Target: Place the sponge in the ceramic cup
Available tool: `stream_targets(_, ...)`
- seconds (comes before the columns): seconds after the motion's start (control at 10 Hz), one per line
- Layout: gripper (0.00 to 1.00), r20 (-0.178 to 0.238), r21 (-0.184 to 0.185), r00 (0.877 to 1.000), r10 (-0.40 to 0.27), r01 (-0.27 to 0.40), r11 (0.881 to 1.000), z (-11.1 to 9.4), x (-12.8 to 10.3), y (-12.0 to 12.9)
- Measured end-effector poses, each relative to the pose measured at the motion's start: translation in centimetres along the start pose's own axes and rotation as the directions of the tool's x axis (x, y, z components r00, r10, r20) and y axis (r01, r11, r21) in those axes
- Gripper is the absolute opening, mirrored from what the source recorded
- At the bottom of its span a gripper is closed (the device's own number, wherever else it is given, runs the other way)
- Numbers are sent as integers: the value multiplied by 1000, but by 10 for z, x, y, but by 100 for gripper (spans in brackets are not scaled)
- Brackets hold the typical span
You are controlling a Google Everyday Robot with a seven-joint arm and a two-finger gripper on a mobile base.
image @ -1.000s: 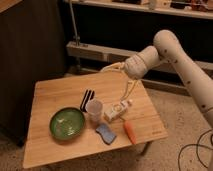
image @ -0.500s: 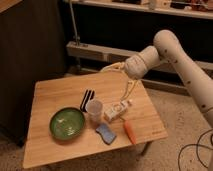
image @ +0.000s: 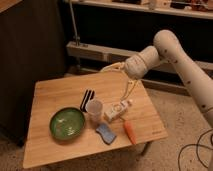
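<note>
No change was seen against the earlier frames: the gripper (image: 113,85) was held at the same spot above the far right part of the wooden surface (image: 55,95), and nothing on it had been shifted. The white arm (image: 172,47) was reached in from the right, bent at a raised elbow, with the wrist turned down and left. The fingers (image: 128,90) were spread apart and nothing was held between them; one was pointed left, the other down toward the white tube (image: 118,110).

The sponge (image: 105,133) was left lying flat on the surface near the front edge, well below the gripper and untouched. The ceramic cup (image: 94,109) was stood upright just behind it, between the green bowl (image: 67,123) on the left and the tube on the right. An orange carrot-shaped thing (image: 130,131) was laid just right of the sponge, and a black-and-white striped object (image: 87,99) just beyond the cup.
</note>
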Motion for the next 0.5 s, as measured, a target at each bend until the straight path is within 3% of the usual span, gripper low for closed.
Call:
stream_targets(0.3, 80, 0, 0, 1000, 0, 0, 1000, 0, 0, 0)
stream_targets(0.5, 80, -21, -14, 1000, -14, 14, 1000, 0, -2, -1)
